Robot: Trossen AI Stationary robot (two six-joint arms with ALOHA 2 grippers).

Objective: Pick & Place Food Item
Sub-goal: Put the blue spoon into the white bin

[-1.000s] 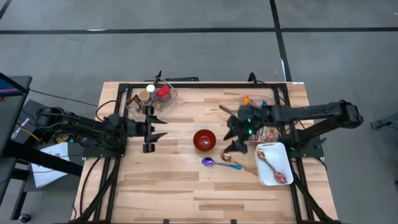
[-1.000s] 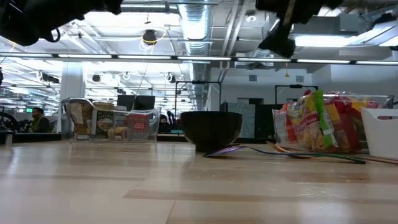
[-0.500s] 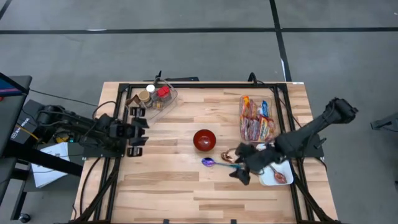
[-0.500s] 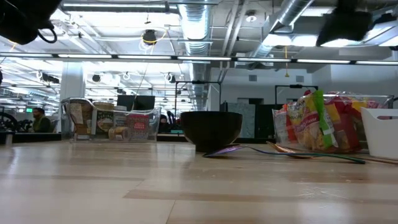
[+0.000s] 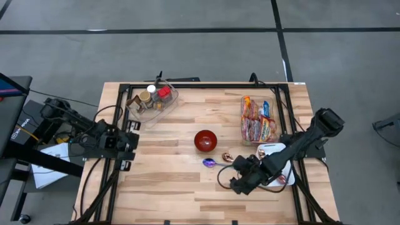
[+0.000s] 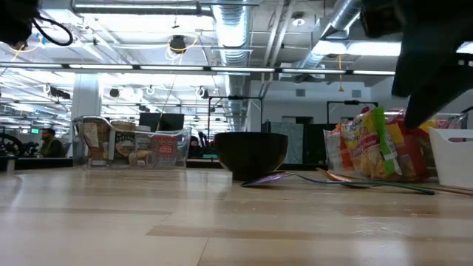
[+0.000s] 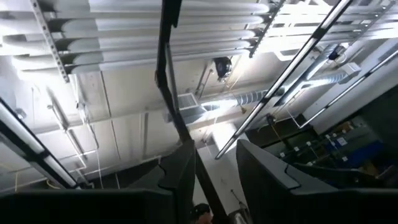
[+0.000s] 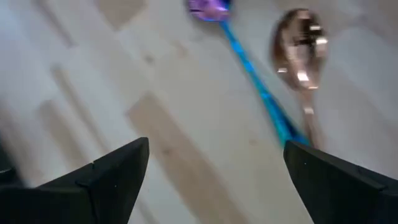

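Observation:
Colourful snack packets (image 5: 257,119) stand in a clear bin at the far right, also seen in the low view (image 6: 377,144). A red bowl (image 5: 205,140) sits mid-table. Near it lie a purple-and-blue spoon (image 8: 261,93) and a copper spoon (image 8: 301,46). My right gripper (image 8: 216,146) hangs open above the bare wood just near of these spoons (image 5: 239,182), pointing steeply down and holding nothing. My left gripper (image 7: 214,168) is pulled back at the table's left edge (image 5: 128,147), tipped up toward the ceiling, with a narrow gap between its fingers and nothing in it.
A white tray (image 5: 278,156) with another copper spoon lies at the right edge, behind my right arm. A clear bin of jars (image 5: 152,100) stands at the far left. Bare wood stretches along the near half of the table (image 5: 162,187).
My right gripper has swung from beside the snack bin toward the table's near edge and down, rolling as it went, and stays open over the wood near the spoons. My left gripper has drawn back toward the left edge and tipped upward.

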